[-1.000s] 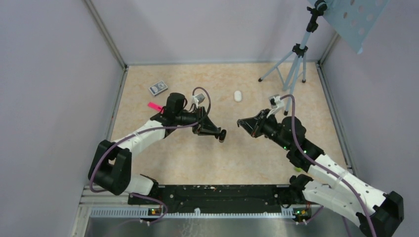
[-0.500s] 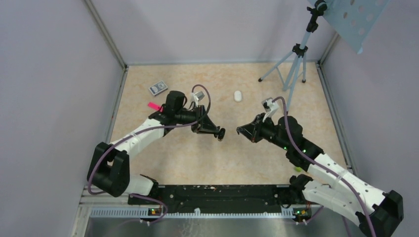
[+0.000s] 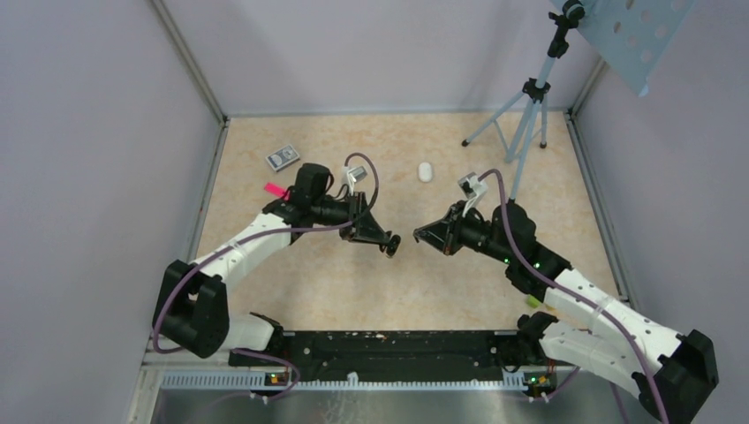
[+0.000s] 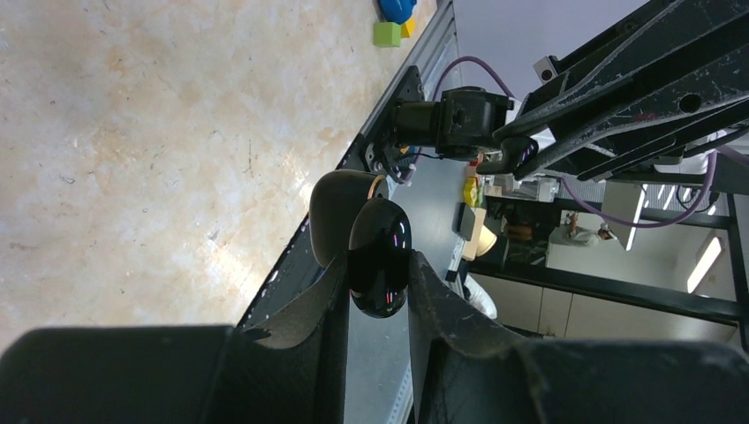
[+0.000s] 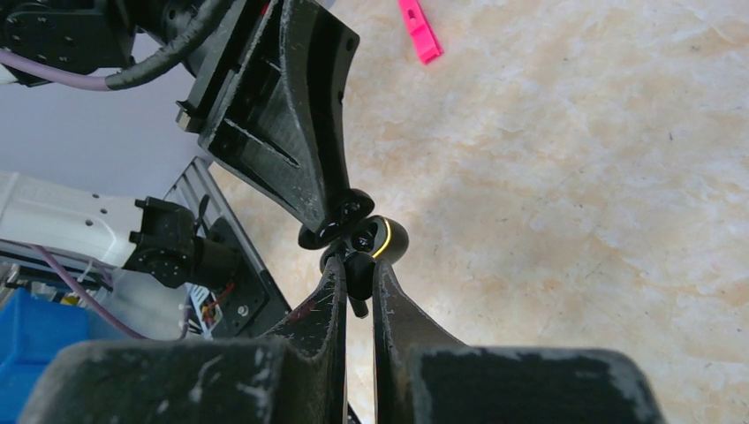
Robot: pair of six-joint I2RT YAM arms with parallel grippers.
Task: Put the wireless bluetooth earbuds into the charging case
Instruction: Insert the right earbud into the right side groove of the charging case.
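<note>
My left gripper [image 3: 389,245] is shut on a glossy black charging case [image 4: 378,256] and holds it above the table with its lid [image 4: 338,205] swung open. In the right wrist view the case [image 5: 386,237] shows a yellow ring inside. My right gripper [image 3: 421,237] is shut on a small black earbud [image 5: 359,281], whose stem sticks out below the pads. The earbud tip is still a few centimetres from the open case. The other earbuds are not in view.
A small white oval object [image 3: 426,171] lies on the table behind the grippers. A pink strip [image 3: 276,190] and a small card box [image 3: 283,158] lie at the back left. A tripod [image 3: 523,124] stands at the back right. A green block [image 3: 533,302] lies beside the right arm.
My right gripper has moved left with the earbud, narrowing the gap to the case. My left gripper has shifted slightly, still holding the case.
</note>
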